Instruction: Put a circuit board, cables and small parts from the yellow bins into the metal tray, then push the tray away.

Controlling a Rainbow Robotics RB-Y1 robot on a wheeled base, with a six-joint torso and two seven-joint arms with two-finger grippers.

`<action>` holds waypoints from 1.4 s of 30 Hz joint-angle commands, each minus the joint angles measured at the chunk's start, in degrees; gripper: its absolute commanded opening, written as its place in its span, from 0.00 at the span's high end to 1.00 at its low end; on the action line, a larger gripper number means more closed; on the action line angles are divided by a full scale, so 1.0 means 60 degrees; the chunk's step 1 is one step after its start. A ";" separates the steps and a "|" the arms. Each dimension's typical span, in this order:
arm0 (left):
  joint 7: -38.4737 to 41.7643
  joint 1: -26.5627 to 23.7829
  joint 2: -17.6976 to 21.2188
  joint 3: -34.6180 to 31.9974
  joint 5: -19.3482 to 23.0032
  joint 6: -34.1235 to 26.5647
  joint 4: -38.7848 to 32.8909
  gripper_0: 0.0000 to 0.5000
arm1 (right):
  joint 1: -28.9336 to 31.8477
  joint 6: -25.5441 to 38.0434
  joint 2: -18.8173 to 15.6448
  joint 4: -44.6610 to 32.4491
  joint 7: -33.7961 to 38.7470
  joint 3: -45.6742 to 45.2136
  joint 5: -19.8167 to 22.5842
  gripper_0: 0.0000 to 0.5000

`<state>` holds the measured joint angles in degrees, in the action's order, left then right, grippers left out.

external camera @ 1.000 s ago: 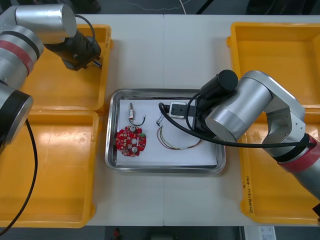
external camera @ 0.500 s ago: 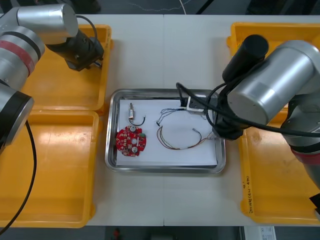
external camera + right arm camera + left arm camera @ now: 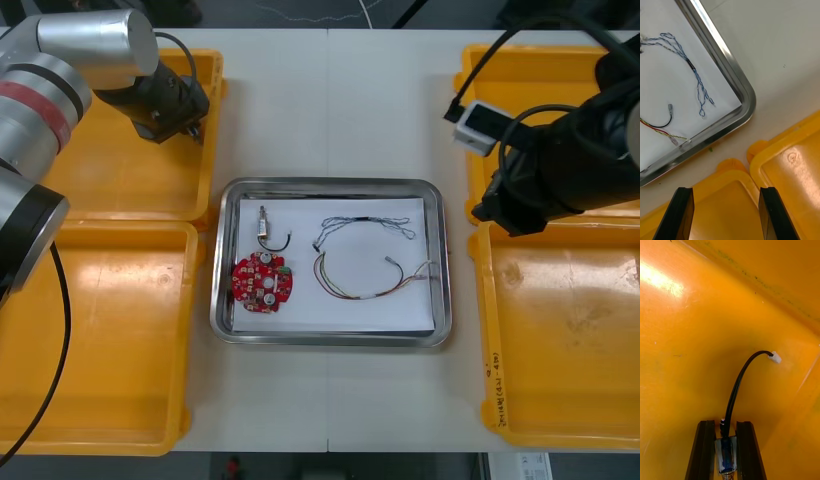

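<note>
Left wrist view: left hand (image 3: 725, 424) clamps small metal part (image 3: 725, 456) (w/ black cable (image 3: 738, 384)); right hand (image 3: 726, 189) spread above yellow bins (image 3: 790, 168).

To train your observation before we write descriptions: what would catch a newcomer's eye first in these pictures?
First the round red circuit board, lying in the white-lined metal tray at the middle of the table beside thin cables. Then the left gripper, over the far left yellow bin, shut on a small metal part with a black cable arching from it. The right gripper hangs open above the right bins' edges.
</note>
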<state>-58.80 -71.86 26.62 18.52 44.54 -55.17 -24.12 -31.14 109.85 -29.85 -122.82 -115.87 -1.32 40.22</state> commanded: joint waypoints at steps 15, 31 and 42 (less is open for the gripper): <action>-0.0849 0.0111 0.0353 -0.0451 -0.0098 -0.0869 -0.0565 1.00 | 0.3139 0.0025 -0.1544 -0.0756 0.1719 -0.4468 0.1104 0.00; -0.0776 0.0111 0.1100 -0.1637 -0.0435 -0.3139 -0.2353 1.00 | 0.3856 0.0025 -0.1207 -0.0756 0.4883 -0.5025 0.0386 0.00; -0.0542 0.0125 0.1261 -0.2194 -0.0743 -0.5527 -0.4579 1.00 | 0.3871 0.0025 -0.0914 -0.1108 0.5865 -0.4190 -0.0112 0.00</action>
<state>-58.80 -71.08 31.81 7.13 41.03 -85.14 -46.77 -8.64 109.85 -35.74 -126.69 -80.36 -28.76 40.70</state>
